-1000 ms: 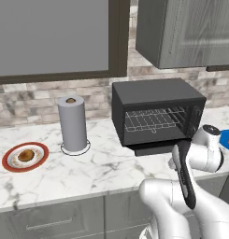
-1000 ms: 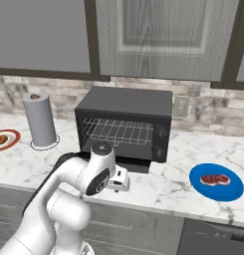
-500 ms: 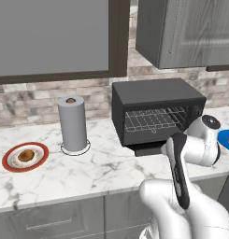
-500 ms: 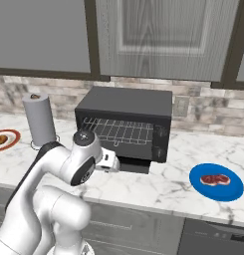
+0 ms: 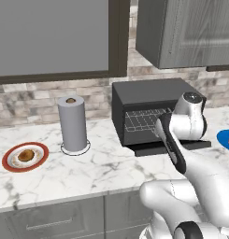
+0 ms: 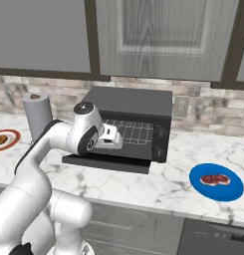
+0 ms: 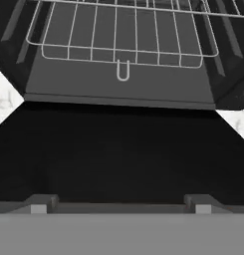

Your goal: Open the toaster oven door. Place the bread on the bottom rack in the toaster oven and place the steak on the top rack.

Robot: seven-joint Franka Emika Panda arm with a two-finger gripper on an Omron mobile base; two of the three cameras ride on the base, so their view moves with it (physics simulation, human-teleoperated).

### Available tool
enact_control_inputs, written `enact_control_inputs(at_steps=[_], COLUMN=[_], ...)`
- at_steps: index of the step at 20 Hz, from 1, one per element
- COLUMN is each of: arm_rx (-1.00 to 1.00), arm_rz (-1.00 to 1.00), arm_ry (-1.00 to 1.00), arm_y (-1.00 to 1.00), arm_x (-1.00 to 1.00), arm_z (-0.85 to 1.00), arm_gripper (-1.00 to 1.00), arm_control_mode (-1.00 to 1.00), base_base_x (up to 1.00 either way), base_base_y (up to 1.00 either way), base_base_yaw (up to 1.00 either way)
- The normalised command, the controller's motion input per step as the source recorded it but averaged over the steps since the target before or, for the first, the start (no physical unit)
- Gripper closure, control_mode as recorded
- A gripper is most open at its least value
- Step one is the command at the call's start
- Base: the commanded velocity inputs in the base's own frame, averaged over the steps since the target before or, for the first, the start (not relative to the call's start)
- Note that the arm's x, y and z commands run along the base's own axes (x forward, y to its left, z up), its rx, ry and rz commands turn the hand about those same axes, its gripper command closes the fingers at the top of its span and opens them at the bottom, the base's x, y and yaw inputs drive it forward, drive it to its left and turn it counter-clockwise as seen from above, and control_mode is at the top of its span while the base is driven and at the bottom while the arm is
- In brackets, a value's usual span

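Door down, hand facing the cavity with fingers (image 7: pixel 39 203) spread and empty

Withdraw clear of the flat black door panel (image 7: pixel 118 149); fetch the round golden-brown bread (image 5: pixel 25 155) from its red-rimmed plate (image 5: pixel 8 164) on the tabletop for the lower looped wire rack (image 7: pixel 118 42)

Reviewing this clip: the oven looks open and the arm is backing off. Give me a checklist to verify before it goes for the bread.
1. toaster oven door folded flat on the counter: ok.
2. bottom rack bare, loop handle facing out: ok.
3. gripper open, nothing between the fingers: ok.
4. bread on the red plate, left of the paper towel roll: ok.
5. steak on the blue plate, right of the toaster oven: ok.
6. top rack bare: ok.
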Motion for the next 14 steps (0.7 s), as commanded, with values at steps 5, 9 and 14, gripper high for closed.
enact_control_inputs(at_steps=[5,9,14], arm_rx=[0.16,0.06,0.0], arm_rz=[0.0,0.0,0.03], arm_ry=[-0.02,0.14,0.15], arm_y=[-0.39,0.02,0.15], arm_x=[0.33,0.29,0.06], arm_z=[-0.5,-0.53,-0.85], arm_gripper=[-1.0,-1.0,-1.0], arm_control_mode=[-1.0,-1.0,-1.0], base_base_x=[0.0,0.0,0.0], base_base_y=[0.0,0.0,0.0], base_base_yaw=[0.0,0.0,0.0])
